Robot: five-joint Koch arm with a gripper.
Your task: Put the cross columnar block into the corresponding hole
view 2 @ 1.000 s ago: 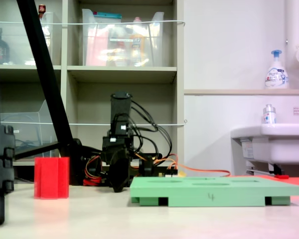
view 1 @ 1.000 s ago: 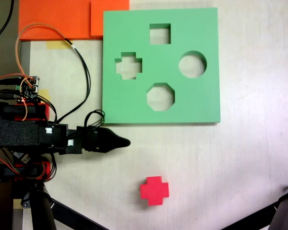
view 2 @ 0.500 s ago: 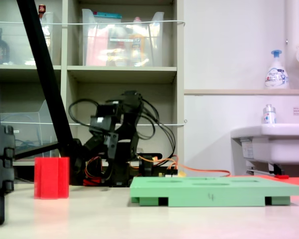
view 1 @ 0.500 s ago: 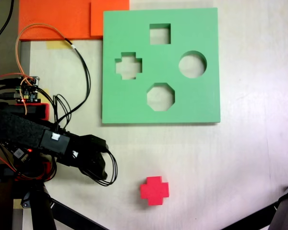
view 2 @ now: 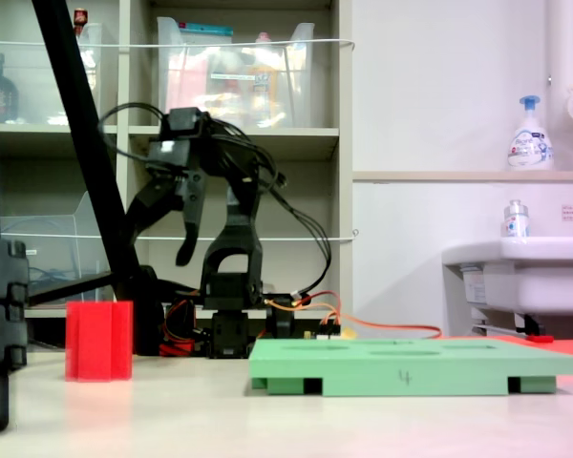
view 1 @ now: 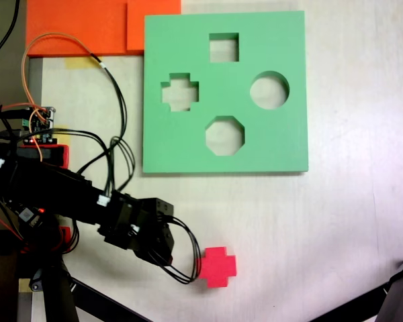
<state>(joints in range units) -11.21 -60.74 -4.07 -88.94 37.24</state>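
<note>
The red cross columnar block (view 1: 216, 266) stands upright on the table, well below the green board (view 1: 282, 144) in the first exterior view. It is at the far left in the second exterior view (view 2: 98, 341). The plus-shaped hole (view 1: 180, 92) lies in the board's left part and holds nothing. My gripper (view 1: 154, 238) sits just left of the block seen from above. In the second exterior view the gripper (view 2: 160, 239) hangs high above the table, right of the block, open with nothing between its fingers. The board (view 2: 411, 367) shows edge-on there, so its holes show only as thin dark slivers.
The board also has a square cutout (view 1: 224, 47), a round one (view 1: 269, 90) and an octagonal one (view 1: 224, 135). Orange foam sheets (view 1: 87, 27) lie at the top left. Loose cables (view 1: 114, 100) trail from the arm's base. Black stand legs (view 1: 396, 302) cross the lower corners.
The arm swung from the board's lower-left corner down toward the red block. The gripper rose from near the table to well above it and opened.
</note>
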